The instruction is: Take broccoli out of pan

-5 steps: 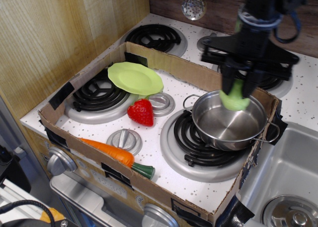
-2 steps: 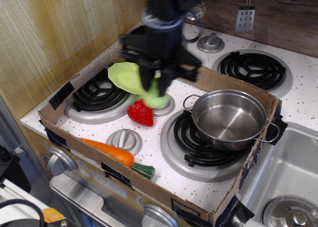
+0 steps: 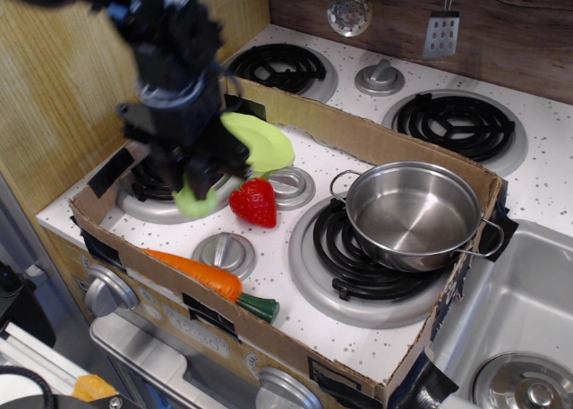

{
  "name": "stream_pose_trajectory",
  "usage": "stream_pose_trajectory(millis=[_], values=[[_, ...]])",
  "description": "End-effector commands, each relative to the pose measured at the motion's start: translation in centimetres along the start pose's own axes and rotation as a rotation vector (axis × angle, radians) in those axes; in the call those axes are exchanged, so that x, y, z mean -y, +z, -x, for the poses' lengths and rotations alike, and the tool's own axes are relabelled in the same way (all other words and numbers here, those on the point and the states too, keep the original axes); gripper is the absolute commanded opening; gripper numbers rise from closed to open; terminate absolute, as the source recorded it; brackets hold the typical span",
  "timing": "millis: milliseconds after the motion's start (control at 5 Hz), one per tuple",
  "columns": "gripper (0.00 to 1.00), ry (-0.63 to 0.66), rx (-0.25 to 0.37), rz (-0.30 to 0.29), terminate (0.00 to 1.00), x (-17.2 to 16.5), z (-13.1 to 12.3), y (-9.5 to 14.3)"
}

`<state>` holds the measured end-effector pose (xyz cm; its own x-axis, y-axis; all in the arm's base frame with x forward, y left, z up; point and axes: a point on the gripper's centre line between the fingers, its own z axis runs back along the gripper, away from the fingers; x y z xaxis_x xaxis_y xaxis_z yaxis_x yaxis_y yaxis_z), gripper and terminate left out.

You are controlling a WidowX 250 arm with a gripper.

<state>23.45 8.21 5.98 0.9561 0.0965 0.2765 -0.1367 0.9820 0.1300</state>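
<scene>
Currently the gripper [image 3: 192,190] grasps the broccoli [image 3: 196,200] above the left burner [image 3: 170,187], beside strawberry [image 3: 256,202] and plate [image 3: 258,140]; pan [image 3: 414,214] well apart.

broccoli [image 3: 195,200]: light green. pan [image 3: 414,214]: shiny silver. strawberry [image 3: 256,202]: red. carrot [image 3: 199,274]: orange, green top. plate [image 3: 260,141]: lime green. gripper [image 3: 191,169]: black. tabletop [image 3: 295,282]: white, speckled.

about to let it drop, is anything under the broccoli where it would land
Nothing visible blocks it. The gripper holds the broccoli over the front-left burner, whose visible part looks bare. The strawberry sits to one side, the plate behind; the pan is empty.
</scene>
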Motion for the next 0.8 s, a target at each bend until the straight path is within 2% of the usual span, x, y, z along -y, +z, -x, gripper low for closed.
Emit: stream_pose_trajectory(millis=[0,200,400,600], values=[[0.00,-0.002,0.078,0.038,0.00,-1.8,-0.2,-3.0],[1.00,-0.006,0.102,0.039,0.00,-1.6,-0.4,-3.2],[1.00,-0.026,0.096,0.019,0.00,-1.6,-0.7,-2.0],[1.00,-0.037,0.064,-0.002,0.00,-1.6,-1.1,-0.3]])
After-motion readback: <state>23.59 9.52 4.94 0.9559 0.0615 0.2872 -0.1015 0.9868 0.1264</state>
